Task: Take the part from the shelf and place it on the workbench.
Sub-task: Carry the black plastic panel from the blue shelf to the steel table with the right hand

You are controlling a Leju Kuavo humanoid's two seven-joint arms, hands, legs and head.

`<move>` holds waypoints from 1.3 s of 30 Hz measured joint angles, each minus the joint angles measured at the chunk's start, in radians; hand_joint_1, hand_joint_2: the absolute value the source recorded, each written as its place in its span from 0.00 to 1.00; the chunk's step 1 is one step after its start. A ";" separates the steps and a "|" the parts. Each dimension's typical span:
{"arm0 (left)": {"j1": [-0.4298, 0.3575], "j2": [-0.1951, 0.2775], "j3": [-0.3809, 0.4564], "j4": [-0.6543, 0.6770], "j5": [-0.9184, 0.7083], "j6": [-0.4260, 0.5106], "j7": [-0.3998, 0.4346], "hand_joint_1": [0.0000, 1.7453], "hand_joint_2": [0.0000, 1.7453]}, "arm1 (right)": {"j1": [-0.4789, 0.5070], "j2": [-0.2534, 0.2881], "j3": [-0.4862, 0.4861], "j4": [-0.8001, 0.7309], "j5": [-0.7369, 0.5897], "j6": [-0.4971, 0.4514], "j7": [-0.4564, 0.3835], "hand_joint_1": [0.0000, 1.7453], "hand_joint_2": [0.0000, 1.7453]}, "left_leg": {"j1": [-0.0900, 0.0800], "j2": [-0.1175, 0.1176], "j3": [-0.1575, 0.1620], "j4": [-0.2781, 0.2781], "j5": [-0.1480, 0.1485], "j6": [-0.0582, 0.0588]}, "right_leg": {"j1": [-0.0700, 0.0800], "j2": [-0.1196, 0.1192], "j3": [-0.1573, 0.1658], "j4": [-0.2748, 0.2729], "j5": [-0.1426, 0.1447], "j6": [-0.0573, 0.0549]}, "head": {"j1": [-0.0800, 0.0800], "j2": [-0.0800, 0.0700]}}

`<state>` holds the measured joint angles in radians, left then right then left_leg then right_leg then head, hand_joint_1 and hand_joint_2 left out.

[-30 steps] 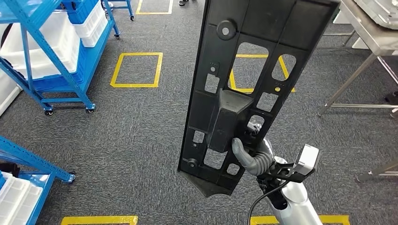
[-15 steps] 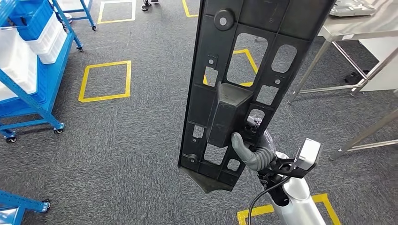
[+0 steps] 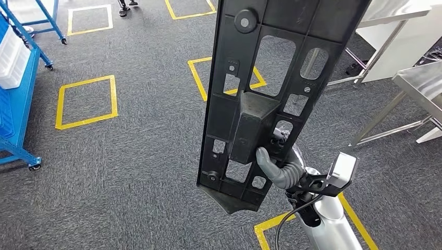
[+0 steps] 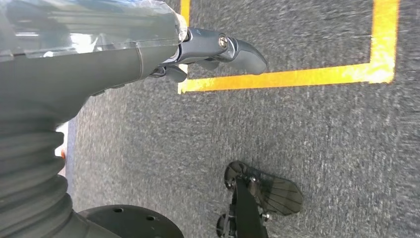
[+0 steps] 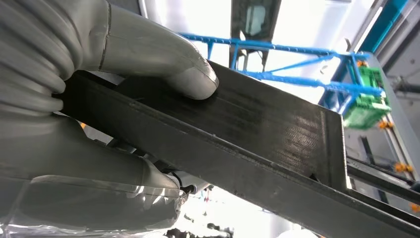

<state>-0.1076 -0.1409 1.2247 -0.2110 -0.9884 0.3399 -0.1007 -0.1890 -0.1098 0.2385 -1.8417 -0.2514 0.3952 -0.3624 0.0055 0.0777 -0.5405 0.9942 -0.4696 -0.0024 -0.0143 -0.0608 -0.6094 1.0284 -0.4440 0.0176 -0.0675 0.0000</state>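
The right hand [image 3: 276, 169] grips the part [image 3: 271, 99], a long black plastic panel with cut-out windows. Its grey thumb [image 5: 190, 74] presses on the boxy block at the panel's lower middle, and the fingers wrap behind it. The panel rises upright from the fingers, out past the top of the head view.

The left hand [image 4: 218, 49] hangs over the floor with nothing in it; its fingers are stretched open.

Beyond the part, the grey carpet with yellow taped squares [image 3: 86, 101] has slid left within the last second. The blue shelf [image 3: 15, 104] is now at the far left edge, and a steel surface [image 3: 422, 78] has come in on the right. The robot appears to be turning towards the workbench, so carrying is under way and placing remains.

No readable writing or labels appear.
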 joint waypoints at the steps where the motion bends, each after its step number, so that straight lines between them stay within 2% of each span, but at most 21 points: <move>1: -0.001 0.000 0.004 0.000 0.017 0.000 -0.005 0.00 1.00 | -0.001 0.000 0.000 0.000 0.000 0.001 0.000 1.00 1.00 | -0.002 0.007 0.001 0.001 -0.003 -0.006 | 0.004 -0.001 0.002 -0.007 -0.003 -0.007 | 0.000 0.000; 3: -0.008 0.000 0.036 0.000 0.118 -0.002 -0.034 0.00 1.00 | -0.001 -0.001 0.000 0.000 -0.003 0.003 0.001 1.00 1.00 | -0.001 0.020 0.005 0.002 -0.008 -0.017 | 0.005 0.020 0.000 -0.009 -0.001 -0.018 | 0.000 0.000; 5: -0.018 0.000 0.104 0.000 0.333 -0.024 -0.085 0.00 1.00 | -0.002 -0.001 0.000 0.000 -0.010 0.007 0.002 1.00 1.00 | 0.005 -0.007 -0.006 0.038 -0.036 -0.027 | 0.001 0.040 0.003 -0.015 0.002 -0.032 | 0.000 0.000; 8: -0.021 0.003 0.201 -0.001 0.780 -0.140 -0.173 0.00 1.00 | 0.001 -0.002 0.000 0.000 -0.013 0.015 0.003 1.00 1.00 | 0.009 -0.063 -0.095 0.228 -0.128 -0.034 | 0.001 0.072 0.005 -0.017 0.004 -0.043 | 0.000 0.000; 10: -0.015 0.013 0.241 -0.002 0.992 -0.289 -0.246 0.00 1.00 | 0.008 -0.003 -0.002 0.000 -0.007 0.022 -0.004 1.00 1.00 | 0.009 -0.069 -0.142 0.310 -0.140 -0.035 | 0.003 0.099 0.005 -0.015 0.003 -0.044 | 0.000 0.000; 12: -0.013 0.042 0.266 -0.006 1.103 -0.470 -0.325 0.00 1.00 | 0.011 -0.002 -0.005 0.000 0.003 0.031 -0.013 1.00 1.00 | 0.010 -0.075 -0.117 0.238 -0.080 -0.032 | 0.004 0.126 0.005 -0.011 0.003 -0.043 | 0.000 0.000; 14: -0.016 0.092 0.282 -0.016 1.185 -0.647 -0.370 0.00 1.00 | 0.013 0.000 -0.009 0.001 0.016 0.036 -0.026 1.00 1.00 | 0.013 -0.117 -0.057 0.095 -0.016 -0.027 | 0.004 0.149 0.003 -0.005 0.001 -0.039 | 0.000 0.000; 16: -0.017 0.143 0.289 -0.027 1.246 -0.864 -0.383 0.00 1.00 | 0.023 0.004 -0.013 0.002 0.029 0.036 -0.044 1.00 1.00 | 0.013 -0.150 -0.027 0.025 0.002 -0.020 | 0.003 0.170 -0.004 -0.001 0.001 -0.028 | 0.000 0.000; 18: -0.019 0.179 0.289 -0.034 1.277 -1.074 -0.386 0.00 1.00 | 0.040 0.007 -0.021 0.001 0.036 0.034 -0.053 1.00 1.00 | 0.012 -0.137 -0.023 0.018 0.004 -0.011 | 0.001 0.188 -0.007 -0.004 0.006 -0.014 | 0.000 0.000; 20: -0.022 0.201 0.284 -0.041 1.266 -1.167 -0.398 0.00 1.00 | 0.053 0.008 -0.030 -0.003 0.039 0.033 -0.053 1.00 1.00 | 0.015 -0.116 -0.017 0.006 0.012 0.003 | 0.003 0.161 -0.016 0.014 -0.009 -0.005 | 0.000 0.000; 22: -0.014 0.211 0.261 -0.047 1.203 -1.173 -0.424 0.00 1.00 | 0.061 0.010 -0.036 -0.009 0.038 0.032 -0.051 1.00 1.00 | 0.013 -0.090 -0.014 -0.003 0.016 0.013 | 0.004 0.102 -0.059 0.106 -0.064 0.002 | 0.000 0.000; 24: 0.003 0.215 0.212 -0.051 1.090 -1.129 -0.432 0.00 1.00 | 0.077 0.014 -0.040 -0.014 0.038 0.032 -0.049 1.00 1.00 | 0.009 -0.064 -0.014 -0.003 0.014 0.017 | 0.002 0.073 -0.121 0.234 -0.121 0.009 | 0.000 0.000; 26: 0.012 0.217 0.143 -0.051 0.955 -1.025 -0.392 0.00 1.00 | 0.090 0.020 -0.045 -0.017 0.037 0.035 -0.043 1.00 1.00 | 0.008 -0.041 -0.014 -0.002 0.011 0.017 | 0.000 0.066 -0.135 0.266 -0.115 0.012 | 0.000 0.000; 28: 0.016 0.223 0.060 -0.050 0.798 -0.840 -0.272 0.00 1.00 | 0.088 0.029 -0.052 -0.018 0.038 0.044 -0.029 1.00 1.00 | 0.007 -0.019 -0.010 -0.001 0.007 0.013 | 0.001 0.045 -0.073 0.155 -0.054 0.009 | 0.000 0.000; 30: 0.020 0.236 -0.046 -0.047 0.599 -0.592 -0.073 0.00 1.00 | 0.075 0.044 -0.057 -0.019 0.039 0.057 -0.014 1.00 1.00 | 0.002 0.002 -0.006 0.004 0.000 0.003 | 0.010 0.006 -0.005 0.029 -0.014 -0.003 | 0.000 0.000; 31: 0.023 0.243 -0.107 -0.045 0.493 -0.468 0.040 0.00 1.00 | 0.069 0.052 -0.057 -0.018 0.040 0.061 -0.010 1.00 1.00 | -0.001 0.012 -0.004 0.005 -0.004 -0.002 | 0.015 -0.004 0.010 0.000 -0.010 -0.010 | 0.000 0.000; 33: 0.029 0.257 -0.235 -0.042 0.306 -0.234 0.262 0.00 1.00 | 0.067 0.064 -0.057 -0.017 0.046 0.059 -0.003 1.00 1.00 | -0.002 0.034 0.002 0.005 -0.009 -0.013 | 0.019 0.012 0.011 -0.010 -0.011 -0.024 | 0.000 0.000; 34: 0.031 0.260 -0.294 -0.041 0.244 -0.126 0.350 0.00 1.00 | 0.070 0.067 -0.056 -0.019 0.050 0.054 0.002 1.00 1.00 | 0.001 0.032 0.004 0.009 -0.013 -0.019 | 0.017 0.022 0.013 -0.014 -0.010 -0.029 | 0.000 0.000; 36: 0.034 0.263 -0.384 -0.041 0.182 0.050 0.454 0.00 1.00 | 0.075 0.072 -0.056 -0.024 0.056 0.042 0.010 1.00 1.00 | 0.006 -0.004 -0.012 0.053 -0.046 -0.029 | 0.012 0.038 0.017 -0.021 -0.006 -0.041 | 0.000 0.000; 38: 0.042 0.265 -0.444 -0.040 0.144 0.145 0.497 0.00 1.00 | 0.078 0.080 -0.055 -0.029 0.057 0.034 0.013 1.00 1.00 | 0.008 -0.053 -0.069 0.177 -0.111 -0.036 | 0.009 0.054 0.018 -0.023 -0.004 -0.047 | 0.000 0.000; 39: 0.048 0.266 -0.472 -0.039 0.108 0.175 0.519 0.00 1.00 | 0.082 0.083 -0.055 -0.032 0.058 0.030 0.016 1.00 1.00 | 0.008 -0.063 -0.103 0.245 -0.137 -0.038 | 0.009 0.065 0.018 -0.022 -0.004 -0.048 | 0.000 0.000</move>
<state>-0.0600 0.1248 0.7532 -0.2499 -0.8805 0.5153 0.4184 -0.1073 -0.0271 0.1834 -1.8732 -0.1934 0.4255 -0.3465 0.0139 0.0146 -0.6431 1.2394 -0.6069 -0.0407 -0.0048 0.0042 -0.5916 1.0061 -0.4483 -0.0309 -0.0678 0.0000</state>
